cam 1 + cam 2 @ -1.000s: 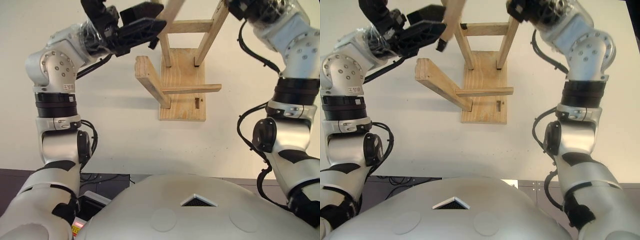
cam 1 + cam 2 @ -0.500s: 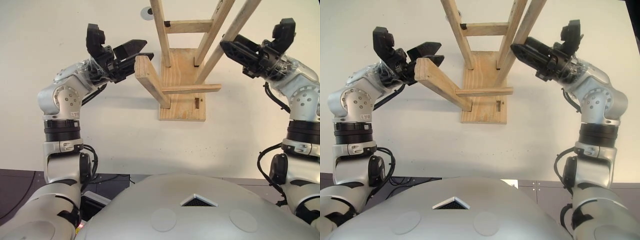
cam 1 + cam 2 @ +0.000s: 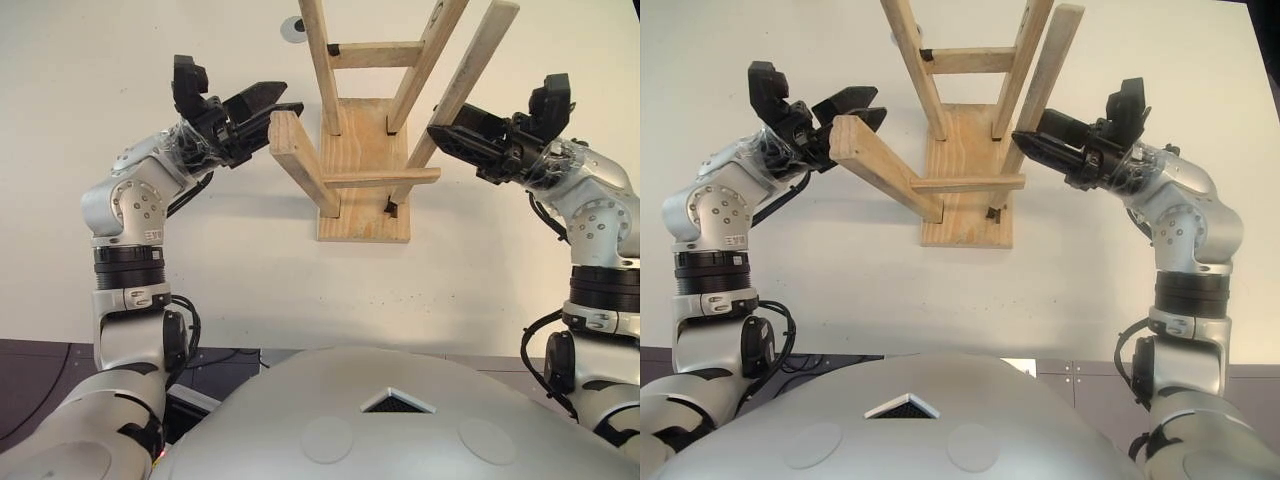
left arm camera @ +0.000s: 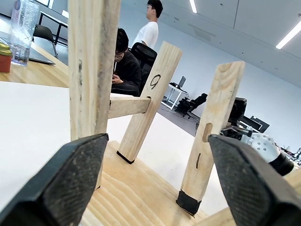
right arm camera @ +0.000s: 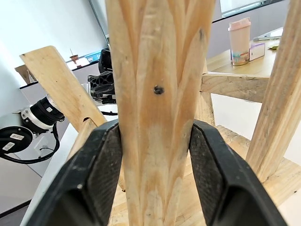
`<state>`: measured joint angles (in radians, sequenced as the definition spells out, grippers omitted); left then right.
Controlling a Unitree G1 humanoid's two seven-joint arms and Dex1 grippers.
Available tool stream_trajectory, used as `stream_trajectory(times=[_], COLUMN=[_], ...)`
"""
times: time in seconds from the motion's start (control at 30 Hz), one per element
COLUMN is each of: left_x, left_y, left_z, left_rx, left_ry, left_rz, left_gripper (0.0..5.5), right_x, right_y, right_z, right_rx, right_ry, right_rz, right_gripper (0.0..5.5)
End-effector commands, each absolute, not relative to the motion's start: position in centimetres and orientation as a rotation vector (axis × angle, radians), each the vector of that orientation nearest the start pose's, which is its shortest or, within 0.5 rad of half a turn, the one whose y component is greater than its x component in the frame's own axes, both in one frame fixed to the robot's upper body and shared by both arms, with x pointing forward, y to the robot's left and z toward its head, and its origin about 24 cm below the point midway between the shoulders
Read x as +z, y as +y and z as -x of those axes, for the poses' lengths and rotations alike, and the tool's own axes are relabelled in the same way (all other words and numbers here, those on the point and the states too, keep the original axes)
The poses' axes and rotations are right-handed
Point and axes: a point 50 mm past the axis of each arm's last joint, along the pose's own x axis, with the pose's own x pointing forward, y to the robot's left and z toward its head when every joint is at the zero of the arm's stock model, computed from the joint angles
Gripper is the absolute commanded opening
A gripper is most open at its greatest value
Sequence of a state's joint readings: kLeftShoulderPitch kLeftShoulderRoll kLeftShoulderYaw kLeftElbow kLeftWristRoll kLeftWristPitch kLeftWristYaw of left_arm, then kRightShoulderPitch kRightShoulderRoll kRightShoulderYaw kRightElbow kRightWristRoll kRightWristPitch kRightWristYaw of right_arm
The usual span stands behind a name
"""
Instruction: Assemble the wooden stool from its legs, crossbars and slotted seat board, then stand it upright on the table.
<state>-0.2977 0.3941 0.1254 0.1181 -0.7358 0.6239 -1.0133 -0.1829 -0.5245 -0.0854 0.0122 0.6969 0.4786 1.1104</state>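
A leg [image 3: 455,95], set at the near-right corner of the seat [image 3: 362,215], is pinched by the right gripper [image 3: 437,135]. The left gripper [image 3: 286,103] is held spread at the near-left leg [image 3: 300,160].

seat [image 3: 362,205]: pale wood, broad wavy grain
legs [image 3: 322,60]: pale wood, black feet, one with a dark handwritten mark
held leg [image 5: 157,70]: wavy grain, one dark spot
crossbars [image 3: 378,52]: pale wood
table [image 3: 200,270]: plain white
left gripper [image 3: 285,100]: black
right gripper [image 3: 437,135]: black
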Motion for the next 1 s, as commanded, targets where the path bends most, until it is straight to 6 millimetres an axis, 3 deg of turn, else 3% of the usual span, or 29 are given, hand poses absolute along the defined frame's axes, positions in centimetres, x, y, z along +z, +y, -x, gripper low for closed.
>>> stream_trajectory(times=[0.03, 0.2, 0.4, 0.63, 1.0], left_x=[9.3, 8.9, 8.6, 8.4, 8.4], left_y=[18.3, 18.1, 18.2, 17.9, 17.7], left_z=[-28.0, -27.8, -27.7, -27.4, -27.1], left_rx=[-1.051, -1.049, -1.044, -1.049, -1.058], left_ry=[0.165, 0.176, 0.187, 0.193, 0.188], left_rz=[0.496, 0.497, 0.499, 0.489, 0.473], left_gripper=[3.90, 3.90, 3.90, 3.90, 3.90], right_x=[6.5, 5.4, 5.1, 8.2, 12.0], right_y=[-22.9, -25.3, -25.8, -22.7, -20.5], right_z=[-24.7, -23.4, -22.1, -22.8, -24.5], right_rx=[1.034, 1.108, 1.261, 1.385, 1.371], right_ry=[0.356, 0.539, 0.627, 0.445, 0.323], right_rz=[-0.231, -0.142, 0.171, 0.324, 0.215], right_gripper=[2.02, 2.02, 2.02, 2.02, 2.02])
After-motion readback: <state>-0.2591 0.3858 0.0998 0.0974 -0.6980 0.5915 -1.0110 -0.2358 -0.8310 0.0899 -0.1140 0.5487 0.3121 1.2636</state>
